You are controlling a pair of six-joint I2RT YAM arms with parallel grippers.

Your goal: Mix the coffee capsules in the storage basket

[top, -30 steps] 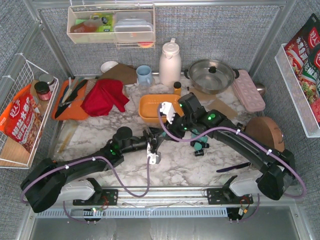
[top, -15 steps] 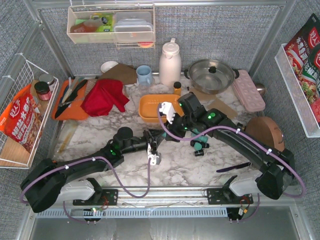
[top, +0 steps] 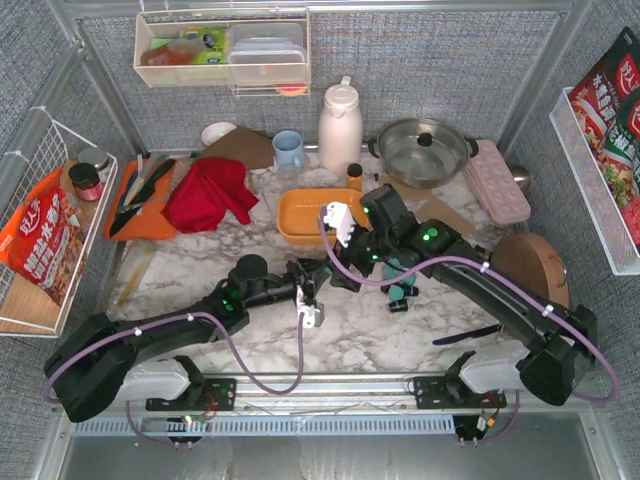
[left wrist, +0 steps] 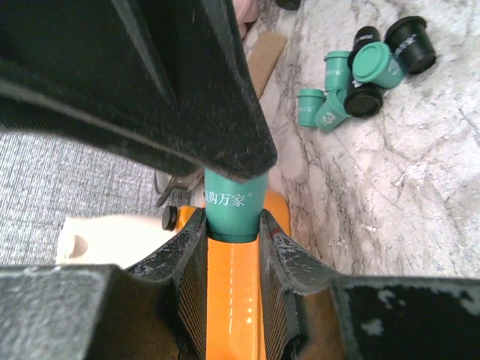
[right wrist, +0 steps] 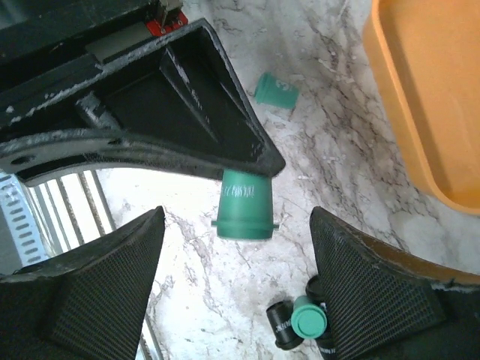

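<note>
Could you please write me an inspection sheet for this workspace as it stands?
Surface: marble table, crowded along the back.
Job's things: orange basket, no capsules seen in its visible part; one teal capsule held above the marble; loose capsules, teal and black, clustered on the marble.
Clutter: red cloth, blue mug, white jug, lidded pot, pink tray, cutting board.
Grippers: left gripper shut on the teal capsule; right gripper open, holding nothing.
Cables: purple cable looped along each arm, no snag seen.
Surroundings: wire rack with a snack bag on the left; wall shelf at the back.
</note>
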